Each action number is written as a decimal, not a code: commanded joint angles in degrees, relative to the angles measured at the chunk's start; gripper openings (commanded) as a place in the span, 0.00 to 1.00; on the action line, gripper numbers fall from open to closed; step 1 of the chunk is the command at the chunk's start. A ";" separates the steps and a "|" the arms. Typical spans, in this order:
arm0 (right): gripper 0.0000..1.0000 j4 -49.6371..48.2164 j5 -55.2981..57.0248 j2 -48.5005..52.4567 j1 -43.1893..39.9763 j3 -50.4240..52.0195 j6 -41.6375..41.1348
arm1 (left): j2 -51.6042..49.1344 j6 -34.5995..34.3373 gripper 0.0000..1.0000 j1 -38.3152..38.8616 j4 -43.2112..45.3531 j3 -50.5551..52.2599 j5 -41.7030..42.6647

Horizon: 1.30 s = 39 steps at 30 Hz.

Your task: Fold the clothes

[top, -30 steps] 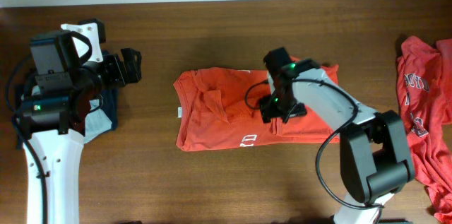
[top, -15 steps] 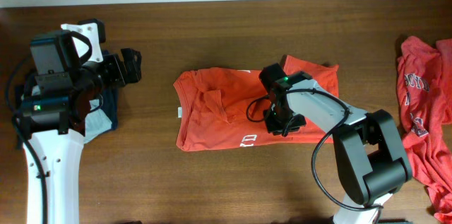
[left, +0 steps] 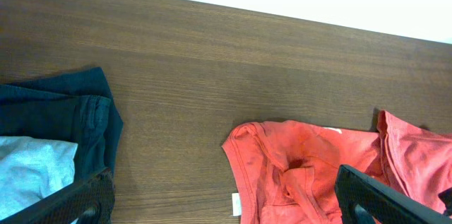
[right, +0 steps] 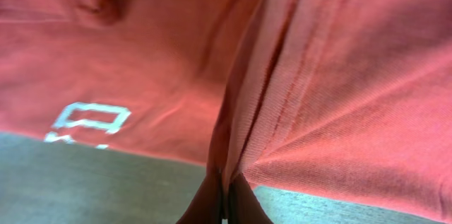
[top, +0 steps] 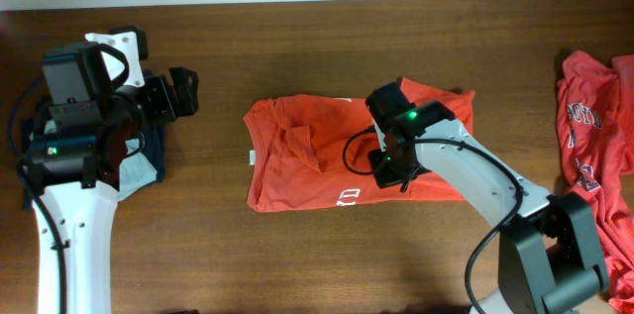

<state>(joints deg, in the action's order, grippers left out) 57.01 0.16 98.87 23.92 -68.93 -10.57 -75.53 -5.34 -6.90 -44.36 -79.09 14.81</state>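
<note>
Midway along the counter (top: 297, 47), the right pincer (top: 393, 165) is clamped tight on a raised ridge of the orange-red T-shirt (top: 297, 156). The wrist view shows the cloth gathered into a crease that runs down into the closed tips, with white lettering (right: 88, 121) just to one side. That grip looks meant for straightening the edge of the shirt's right-hand part, already folded over the rest. The shirt lies partly folded, lettering toward the edge where the arms stand, with its right-hand part already turned over. Toward the counter's left end the left pincer (top: 188, 93) hangs wide apart and holds nothing, probably waiting clear of the work, above a navy garment (left: 63, 111) and a pale grey garment (left: 32, 164). A second red shirt (top: 594, 156) lies crumpled at the right edge.
</note>
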 commanded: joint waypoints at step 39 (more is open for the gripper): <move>0.84 -0.48 -18.36 -2.62 -25.31 -2.25 0.94 | -23.17 7.87 0.99 6.43 -11.15 -0.66 10.75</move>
<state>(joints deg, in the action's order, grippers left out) 56.60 -12.49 97.65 1.43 -69.97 -10.85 -93.78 -1.23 -2.68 -55.31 -79.24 21.98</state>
